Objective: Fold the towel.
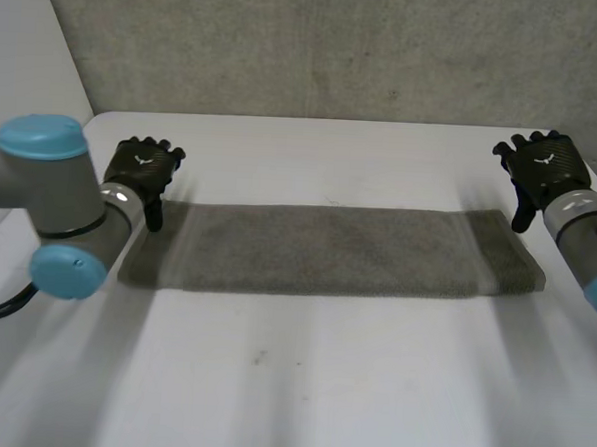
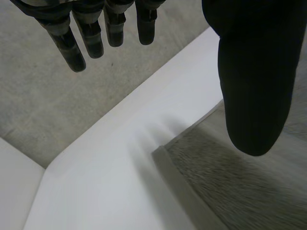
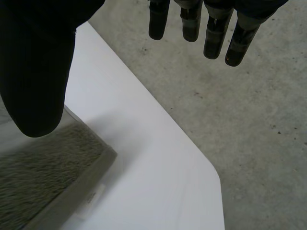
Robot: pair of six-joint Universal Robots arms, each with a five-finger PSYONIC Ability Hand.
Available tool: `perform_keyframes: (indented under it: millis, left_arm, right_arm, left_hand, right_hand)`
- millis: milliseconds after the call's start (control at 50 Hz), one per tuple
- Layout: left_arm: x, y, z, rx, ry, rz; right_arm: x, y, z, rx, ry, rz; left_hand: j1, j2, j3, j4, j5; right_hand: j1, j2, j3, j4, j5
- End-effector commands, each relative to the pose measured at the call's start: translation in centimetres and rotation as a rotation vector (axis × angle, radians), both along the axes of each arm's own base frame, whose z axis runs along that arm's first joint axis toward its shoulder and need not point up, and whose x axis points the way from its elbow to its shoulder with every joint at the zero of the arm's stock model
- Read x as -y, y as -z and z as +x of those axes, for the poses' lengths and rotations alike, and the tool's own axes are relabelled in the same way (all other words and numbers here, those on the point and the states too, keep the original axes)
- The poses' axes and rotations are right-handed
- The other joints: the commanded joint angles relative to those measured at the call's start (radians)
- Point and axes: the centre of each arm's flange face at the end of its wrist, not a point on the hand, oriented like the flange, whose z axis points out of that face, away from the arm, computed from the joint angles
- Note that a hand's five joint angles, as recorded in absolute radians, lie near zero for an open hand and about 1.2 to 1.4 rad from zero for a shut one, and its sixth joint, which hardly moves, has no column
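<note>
The towel (image 1: 327,250) lies long from side to side, with the left hand (image 1: 141,167) near one end and the right hand (image 1: 544,168) near the other, both with straight fingers and holding nothing.

Grey towel (image 1: 332,250) flat on table (image 1: 300,384), left hand (image 1: 141,167), right hand (image 1: 547,168) by its ends

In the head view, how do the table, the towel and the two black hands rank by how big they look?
1. Table
2. Towel
3. Left hand and right hand: they look about alike, so I won't rank them against each other.
</note>
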Motion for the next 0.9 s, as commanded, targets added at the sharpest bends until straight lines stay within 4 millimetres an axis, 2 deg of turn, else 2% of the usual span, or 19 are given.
perform_keyframes:
  millis: [20, 100, 140, 180, 260, 300, 380, 500, 580, 760, 820, 840, 900]
  left_arm:
    - [-5.9, -1.5, 1.9, -0.122, -0.026, 0.038]
    - [-7.5, -1.4, 2.4, -0.162, -0.032, 0.045]
    - [-8.1, -1.3, 2.4, -0.179, -0.032, 0.044]
    - [-8.9, -0.9, 2.7, -0.207, -0.036, 0.041]
    - [-9.3, -0.5, 2.8, -0.221, -0.036, 0.025]
    - [-9.3, -0.2, 2.8, -0.224, -0.036, 0.017]
    - [-9.3, -0.3, 3.0, -0.234, -0.04, -0.008]
    - [-9.4, -0.2, 3.0, -0.233, -0.042, -0.006]
    - [-9.4, -0.3, 3.1, -0.233, -0.043, -0.007]
    - [-9.4, -0.2, 3.1, -0.233, -0.044, -0.005]
    - [-9.4, -0.2, 3.1, -0.233, -0.044, -0.005]
    - [-9.4, -0.2, 3.1, -0.233, -0.044, -0.005]
    - [-9.4, -0.2, 3.1, -0.233, -0.044, -0.004]
  right_arm:
    - [-5.0, -0.8, -0.9, -0.003, 0.006, 0.132]
    - [-6.1, 0.3, -1.9, -0.005, 0.027, 0.216]
    - [-6.8, 1.5, -3.0, -0.002, 0.051, 0.266]
    - [-7.1, 2.1, -3.2, 0.003, 0.044, 0.282]
    - [-7.4, 3.0, -3.4, 0.018, 0.006, 0.296]
    - [-7.1, 4.1, -4.1, 0.038, -0.014, 0.286]
    - [-6.7, 5.2, -4.2, 0.05, -0.047, 0.255]
    - [-6.0, 5.8, -4.6, 0.046, -0.054, 0.203]
    - [-5.5, 6.9, -4.7, 0.047, -0.051, 0.212]
    - [-4.7, 7.9, -5.3, 0.044, -0.032, 0.219]
    - [-4.6, 8.2, -5.3, 0.045, -0.03, 0.223]
    - [-4.4, 8.2, -5.4, 0.044, -0.027, 0.22]
    - [-3.8, 7.8, -6.0, 0.043, -0.006, 0.195]
  left_hand:
    - [-0.001, 0.007, 0.005, 0.005, -0.032]
    - [-0.001, 0.007, 0.005, 0.005, -0.032]
    - [-0.001, 0.007, 0.005, 0.005, -0.032]
    - [-0.001, 0.007, 0.005, 0.005, -0.032]
    - [-0.001, 0.007, 0.005, 0.005, -0.032]
    - [-0.001, 0.007, 0.005, 0.005, -0.032]
    - [-0.001, 0.007, 0.005, 0.005, -0.032]
    - [-0.001, 0.007, 0.005, 0.005, -0.032]
    - [-0.001, 0.007, 0.005, 0.005, -0.032]
    - [-0.001, 0.007, 0.005, 0.005, -0.032]
    - [-0.001, 0.007, 0.005, 0.005, -0.032]
    - [-0.001, 0.007, 0.005, 0.005, -0.032]
    - [-0.001, 0.007, 0.005, 0.005, -0.032]
  right_hand:
    - [-0.008, 0.0, 0.007, -0.004, -0.04]
    - [0.037, 0.046, 0.052, 0.042, 0.006]
    - [0.145, 0.154, 0.16, 0.15, 0.114]
    - [0.218, 0.227, 0.234, 0.223, 0.187]
    - [0.337, 0.345, 0.352, 0.341, 0.305]
    - [0.427, 0.436, 0.442, 0.432, 0.396]
    - [0.547, 0.556, 0.563, 0.552, 0.516]
    - [0.644, 0.653, 0.66, 0.649, 0.613]
    - [0.662, 0.671, 0.678, 0.667, 0.631]
    - [0.715, 0.724, 0.731, 0.72, 0.684]
    - [0.85, 0.859, 0.866, 0.855, 0.819]
    - [1.083, 1.091, 1.098, 1.088, 1.052]
    - [1.213, 1.222, 1.229, 1.218, 1.182]
